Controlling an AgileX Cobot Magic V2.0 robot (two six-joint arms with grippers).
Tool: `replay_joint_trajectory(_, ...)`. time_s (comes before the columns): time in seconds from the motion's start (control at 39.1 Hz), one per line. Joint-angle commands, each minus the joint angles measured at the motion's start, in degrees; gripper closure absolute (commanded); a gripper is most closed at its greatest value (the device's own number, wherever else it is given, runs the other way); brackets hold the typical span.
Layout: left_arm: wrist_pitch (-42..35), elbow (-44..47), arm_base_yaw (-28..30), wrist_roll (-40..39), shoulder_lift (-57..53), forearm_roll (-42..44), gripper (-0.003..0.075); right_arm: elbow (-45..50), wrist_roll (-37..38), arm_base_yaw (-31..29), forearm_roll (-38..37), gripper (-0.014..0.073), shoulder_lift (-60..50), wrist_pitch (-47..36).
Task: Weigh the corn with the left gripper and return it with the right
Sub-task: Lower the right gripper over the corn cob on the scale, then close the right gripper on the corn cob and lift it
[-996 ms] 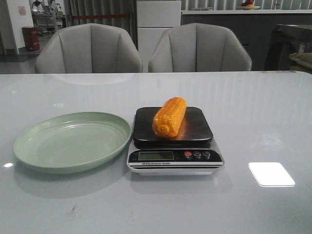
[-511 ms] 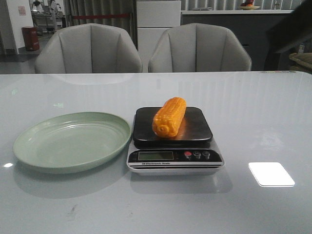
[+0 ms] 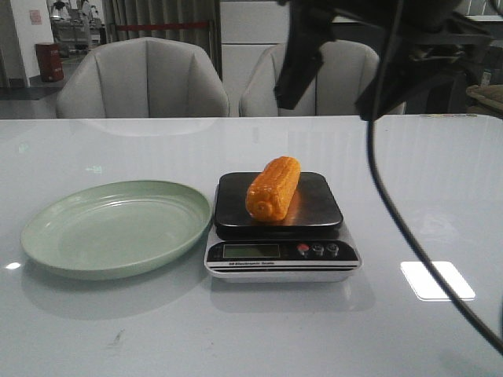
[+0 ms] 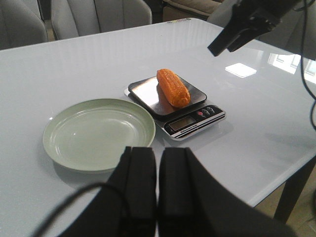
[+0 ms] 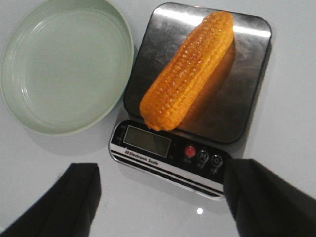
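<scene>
On the black platform of the silver kitchen scale [image 3: 281,255] lies the stubby orange-yellow cob of corn [image 3: 273,188], flat on its side. Its long axis runs diagonally across the platform: in the front view the blunt cut end faces the camera and slightly to the left, near the platform's front edge above the display, while the tapered end points away and to the right, toward the far corner. Just beside the scale, on its left, sits the shallow round pale-green plate [image 3: 114,228], resting on the glossy white table [image 3: 424,188].

High above the scale hangs the right gripper [image 3: 338,75], a black one with two thick angular fingers spread wide apart; a long thin black cable [image 3: 393,212] droops from it down the right side. The corn lies below the gap between those fingers, well apart from them, and the right wrist view looks straight down on it with a finger at each side. The left gripper [image 4: 158,197], bulky and black, has its two fingers pressed together with nothing between them; it hovers on the near side of the plate, well away from the corn.
</scene>
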Motion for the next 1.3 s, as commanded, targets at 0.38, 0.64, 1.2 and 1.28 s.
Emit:
replay_joint_trajectory(0.38, -4.1, -1.39, -0.19, -0.07, -0.36, -0.58, 0.0599, -23.26, 18.23, 0.78, -4.38, -0.0015, 19.63, 10.38)
replay_joint_trajectory(0.64, -4.1, -1.39, -0.19, -0.07, -0.36, -0.58, 0.0599, -29.21, 22.88, 0.72, -7.11, -0.0015, 27.17, 15.24)
replay_joint_trajectory(1.2, -4.1, -1.21, -0.19, -0.07, -0.36, -0.58, 0.0599, -39.11, 23.44, 3.67, -6.91, 0.0283, 30.86, 16.35)
replay_joint_trajectory(1.28, -4.1, -1.21, -0.19, -0.07, -0.36, -0.58, 0.0599, -40.07, 23.11, 5.81, -6.91, 0.0283, 30.86, 14.93)
